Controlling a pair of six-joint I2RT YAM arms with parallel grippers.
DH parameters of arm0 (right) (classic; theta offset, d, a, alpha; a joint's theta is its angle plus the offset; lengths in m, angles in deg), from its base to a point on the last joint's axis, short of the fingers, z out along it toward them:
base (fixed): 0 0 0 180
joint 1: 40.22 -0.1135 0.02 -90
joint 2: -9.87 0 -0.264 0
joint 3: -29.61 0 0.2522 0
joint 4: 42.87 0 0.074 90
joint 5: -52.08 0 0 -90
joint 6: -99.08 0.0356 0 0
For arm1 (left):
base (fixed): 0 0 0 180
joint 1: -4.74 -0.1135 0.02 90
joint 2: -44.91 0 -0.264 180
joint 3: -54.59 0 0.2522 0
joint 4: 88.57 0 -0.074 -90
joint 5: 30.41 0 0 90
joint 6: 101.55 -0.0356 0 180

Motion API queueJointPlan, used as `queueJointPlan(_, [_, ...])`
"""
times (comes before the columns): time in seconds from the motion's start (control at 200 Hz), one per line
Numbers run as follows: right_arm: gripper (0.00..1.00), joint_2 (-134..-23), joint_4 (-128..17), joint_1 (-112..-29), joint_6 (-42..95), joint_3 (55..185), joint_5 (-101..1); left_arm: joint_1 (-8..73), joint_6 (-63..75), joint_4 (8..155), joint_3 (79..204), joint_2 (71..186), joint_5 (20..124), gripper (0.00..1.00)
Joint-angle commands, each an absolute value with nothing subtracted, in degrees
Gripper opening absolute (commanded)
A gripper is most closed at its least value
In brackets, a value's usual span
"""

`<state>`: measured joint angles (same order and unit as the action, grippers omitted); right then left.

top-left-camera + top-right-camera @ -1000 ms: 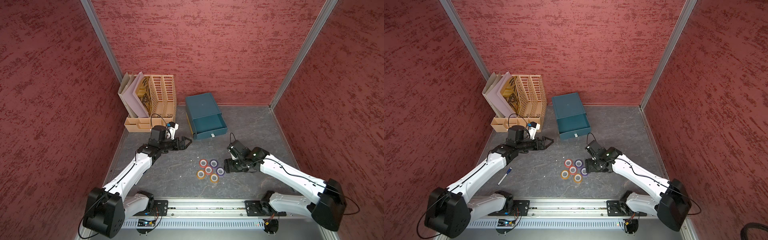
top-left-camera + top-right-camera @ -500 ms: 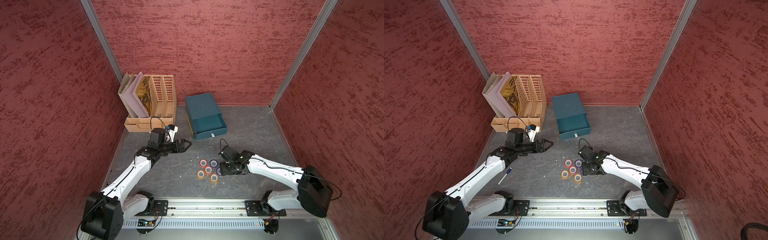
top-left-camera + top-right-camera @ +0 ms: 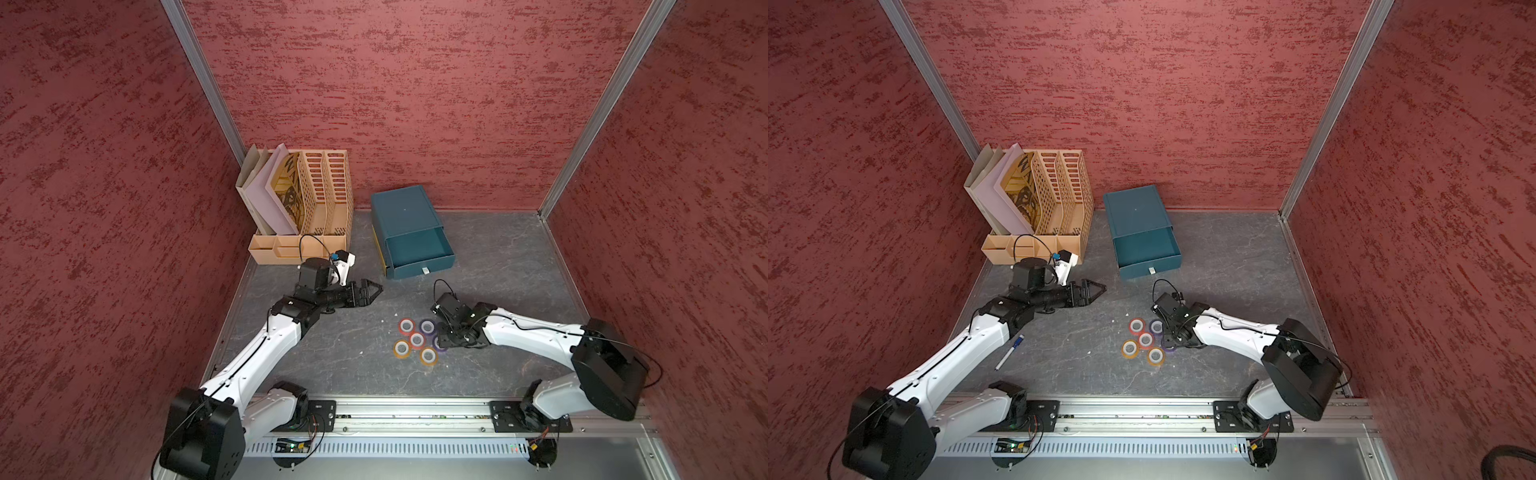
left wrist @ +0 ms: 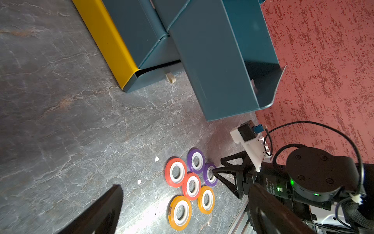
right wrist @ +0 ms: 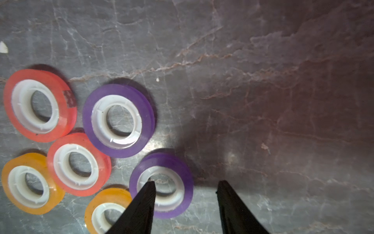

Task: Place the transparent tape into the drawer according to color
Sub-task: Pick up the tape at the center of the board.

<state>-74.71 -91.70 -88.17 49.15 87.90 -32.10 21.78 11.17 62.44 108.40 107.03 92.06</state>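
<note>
One R gripper (image 5: 186,182) finger inside purple roll (image 5: 164,160) core, jaws half-apart; L gripper (image 3: 376,288) wide.

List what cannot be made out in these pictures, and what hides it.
Purple roll: in both top views, mostly under the right gripper.
Drawer: left wrist view, cut off by the picture edge.
Fingers of the left gripper: left wrist view, blurred, cut off by the edge.
Pen: in a top view, too small for detail.
</note>
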Motion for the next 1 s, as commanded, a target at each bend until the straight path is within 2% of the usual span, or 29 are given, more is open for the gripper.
queueJointPlan(0.0, [0.53,-75.37,-90.17,-89.02,49.86,86.55,-30.79,21.88,11.37,62.64,107.63,105.82,91.98,1.0])
queueJointPlan(0.24, [0.49,-77.26,-90.4,-89.35,50.44,85.51,-30.23,21.88,11.39,62.53,107.81,105.99,91.76,1.0])
queueJointPlan(0.751, [0.13,-79.3,-100.34,-89.35,50.84,87.56,-31.02,21.88,9.91,59.6,109.53,107.04,92.41,1.0])
queueJointPlan(0.872, [0.0,-80.05,-100.63,-89.35,50.7,88.11,-31.15,21.88,9.2,58.76,110.0,107.48,92.61,1.0])
queueJointPlan(0.997, [0.0,-78.55,-100.54,-89.35,50.98,88.4,-31.09,21.88,8.67,58.23,110.11,107.65,92.48,1.0])
